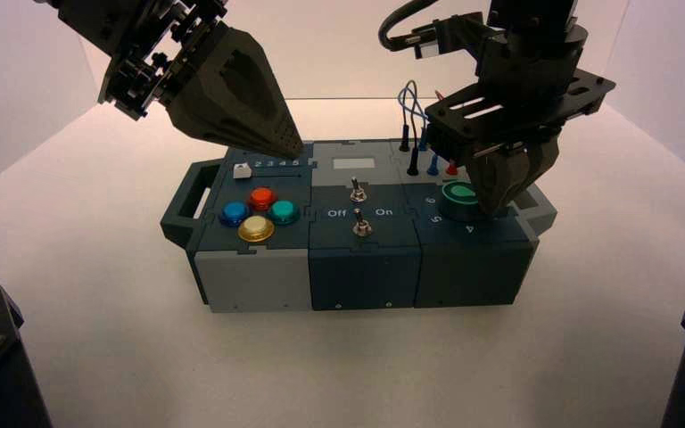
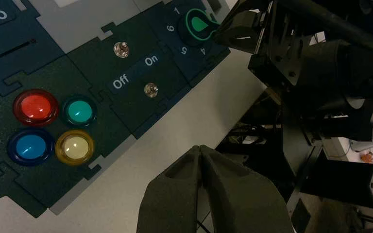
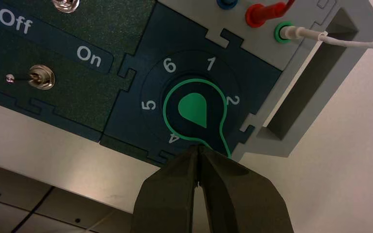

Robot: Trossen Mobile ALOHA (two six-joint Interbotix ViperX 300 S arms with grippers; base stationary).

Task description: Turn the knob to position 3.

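The dark green knob [image 3: 193, 110], with its bright green outline, sits on the dark teal panel at the right end of the box [image 1: 366, 276]. Its pointed end is aimed into the stretch of the dial ring between the printed 2 [image 3: 232, 100] and 4 [image 3: 173, 138]; I can't make out a 3 there. The 5 [image 3: 148, 105], 6 [image 3: 169, 65] and 1 [image 3: 211, 63] show around the rest of the knob. The right gripper [image 3: 198, 148] is at the knob's pointed end, its fingers pressed together with nothing visible between them; whether they touch the knob I can't tell. Just right of the knob is a grey handle [image 3: 298, 99], and behind the knob are sockets with plugged-in wires, among them a red plug [image 3: 266, 14] and a white plug [image 3: 298, 33]. Left of the knob stand two metal toggle switches [image 1: 362, 225], with "Off" and "On" lettering [image 2: 136, 73] between them. Farther left are the red [image 1: 261, 198], blue [image 1: 235, 213], green [image 1: 284, 211] and yellow [image 1: 256, 228] push-buttons, with a white slider [image 1: 243, 170] behind them. The left gripper [image 2: 199, 148] hangs above the box, well to the left of the knob, its fingers closed together and holding nothing visible.
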